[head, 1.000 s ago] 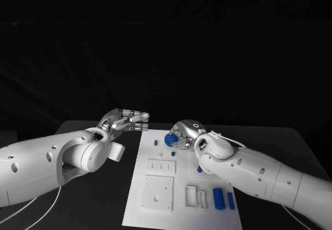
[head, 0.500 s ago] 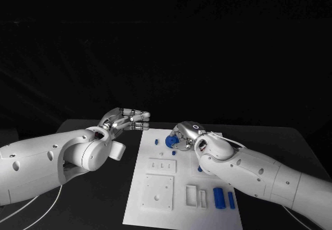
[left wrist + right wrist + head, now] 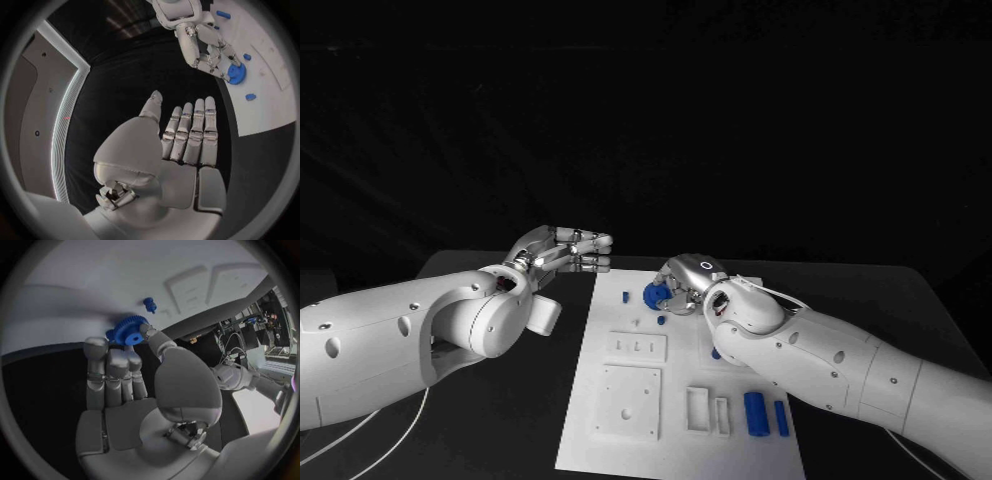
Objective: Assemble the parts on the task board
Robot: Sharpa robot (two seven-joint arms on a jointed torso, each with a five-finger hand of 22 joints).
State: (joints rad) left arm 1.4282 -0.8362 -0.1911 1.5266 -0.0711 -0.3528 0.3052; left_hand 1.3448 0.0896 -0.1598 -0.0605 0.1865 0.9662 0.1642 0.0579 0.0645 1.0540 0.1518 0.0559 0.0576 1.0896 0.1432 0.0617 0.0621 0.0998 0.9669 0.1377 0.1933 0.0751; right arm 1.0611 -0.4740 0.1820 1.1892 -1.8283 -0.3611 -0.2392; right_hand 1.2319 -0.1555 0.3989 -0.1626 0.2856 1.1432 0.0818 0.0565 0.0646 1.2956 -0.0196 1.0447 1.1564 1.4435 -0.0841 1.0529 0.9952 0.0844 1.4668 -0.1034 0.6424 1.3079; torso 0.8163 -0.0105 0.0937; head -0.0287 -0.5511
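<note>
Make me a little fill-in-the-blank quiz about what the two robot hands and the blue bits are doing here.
1. The right hand holds a blue ____ with toothed edge over the task board.
2. The left hand holds ____.
3. The two long blue parts lie on the board's near ____ corner, seen from the head view.
4. The left hand hovers over the ____ table, beside the board.

Missing words: gear; nothing; right; black

Gear (image 3: 655,291) partly hidden by right hand (image 3: 681,284) in head view. Right forearm covers part of board (image 3: 635,400); one blue part (image 3: 715,352) barely shows.
</note>
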